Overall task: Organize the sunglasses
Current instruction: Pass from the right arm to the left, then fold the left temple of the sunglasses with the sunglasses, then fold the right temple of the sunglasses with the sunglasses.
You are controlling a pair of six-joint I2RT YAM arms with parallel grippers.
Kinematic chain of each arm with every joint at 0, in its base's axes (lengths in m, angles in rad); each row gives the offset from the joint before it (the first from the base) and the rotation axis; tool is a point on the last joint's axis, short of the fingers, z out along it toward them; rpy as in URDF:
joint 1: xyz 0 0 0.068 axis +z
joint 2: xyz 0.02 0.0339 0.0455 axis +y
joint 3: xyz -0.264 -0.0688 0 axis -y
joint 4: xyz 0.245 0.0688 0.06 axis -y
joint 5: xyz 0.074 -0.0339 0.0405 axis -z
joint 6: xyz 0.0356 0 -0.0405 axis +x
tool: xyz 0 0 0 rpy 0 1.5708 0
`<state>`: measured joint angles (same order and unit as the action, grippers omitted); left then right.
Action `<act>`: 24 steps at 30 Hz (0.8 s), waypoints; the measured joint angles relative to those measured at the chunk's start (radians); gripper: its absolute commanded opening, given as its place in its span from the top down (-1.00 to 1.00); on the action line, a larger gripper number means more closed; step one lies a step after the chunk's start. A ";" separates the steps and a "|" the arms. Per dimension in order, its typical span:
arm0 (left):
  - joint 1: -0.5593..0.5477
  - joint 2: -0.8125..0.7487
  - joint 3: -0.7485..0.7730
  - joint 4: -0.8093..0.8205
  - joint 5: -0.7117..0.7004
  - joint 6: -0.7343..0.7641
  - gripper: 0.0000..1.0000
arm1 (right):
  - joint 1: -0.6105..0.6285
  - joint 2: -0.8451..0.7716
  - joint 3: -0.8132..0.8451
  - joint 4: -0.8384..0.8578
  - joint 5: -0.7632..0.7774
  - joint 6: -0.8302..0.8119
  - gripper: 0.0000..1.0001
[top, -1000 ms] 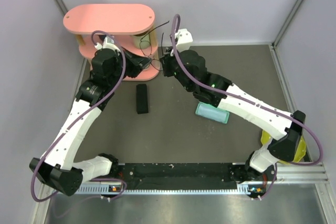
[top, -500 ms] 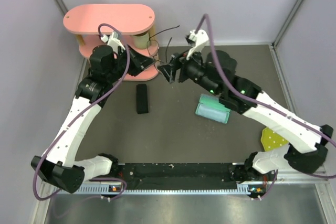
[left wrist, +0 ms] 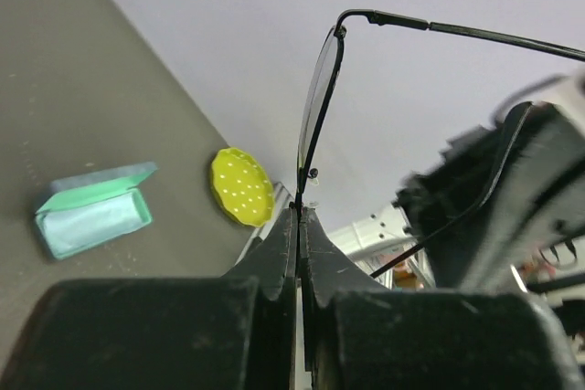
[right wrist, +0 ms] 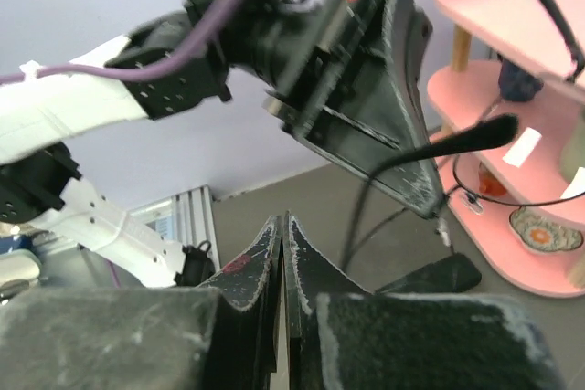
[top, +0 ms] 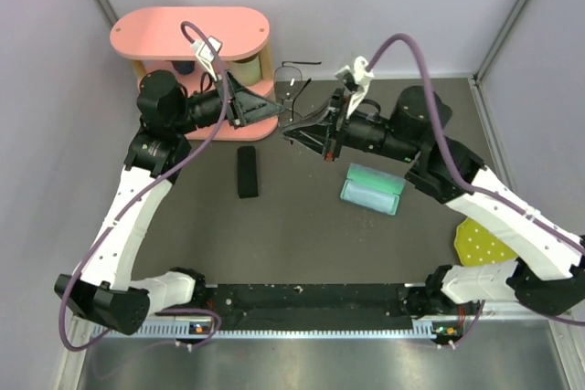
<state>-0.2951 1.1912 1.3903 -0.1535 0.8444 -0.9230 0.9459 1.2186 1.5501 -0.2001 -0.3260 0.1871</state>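
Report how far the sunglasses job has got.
Done: nothing stored; the open green case holds no glasses and the black case lies shut. In hand: the left hand is shut on the wire-frame sunglasses, held above the table; the right hand is shut close by, a grip unclear. Left: casing this pair; no white pair is in view.

Lab test cell: blank walls, metal post.
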 measured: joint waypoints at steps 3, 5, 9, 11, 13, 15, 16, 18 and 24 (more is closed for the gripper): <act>0.000 -0.012 -0.023 0.113 0.081 -0.051 1.00 | -0.014 0.034 -0.021 0.012 -0.022 0.021 1.00; 0.001 -0.024 -0.044 0.184 0.127 -0.084 1.00 | -0.030 0.053 -0.033 0.018 -0.024 0.050 1.00; 0.013 -0.025 -0.060 0.206 0.152 -0.093 1.00 | -0.039 0.051 -0.040 0.053 -0.019 0.097 1.00; 0.013 -0.026 -0.052 0.172 0.155 -0.061 1.00 | -0.044 0.025 -0.072 0.082 0.005 0.116 1.00; 0.013 -0.026 -0.040 0.134 0.155 -0.028 1.00 | -0.048 -0.018 -0.118 0.109 0.050 0.132 1.00; 0.013 -0.027 -0.034 0.114 0.161 -0.004 1.00 | -0.050 -0.068 -0.144 0.115 0.110 0.147 1.00; 0.013 -0.027 -0.034 0.107 0.164 0.007 1.00 | -0.050 -0.084 -0.145 0.122 0.144 0.149 1.00; 0.013 -0.028 -0.034 0.092 0.173 0.024 1.00 | -0.052 -0.108 -0.142 0.144 0.203 0.150 1.00; 0.013 -0.049 -0.034 0.070 0.198 0.089 1.00 | -0.060 -0.095 -0.047 0.172 0.303 0.135 1.00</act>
<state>-0.2821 1.1419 1.3560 -0.0834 1.0420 -0.8341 0.8864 1.1236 1.5032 -0.0280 -0.0231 0.3222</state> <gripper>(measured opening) 0.010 0.002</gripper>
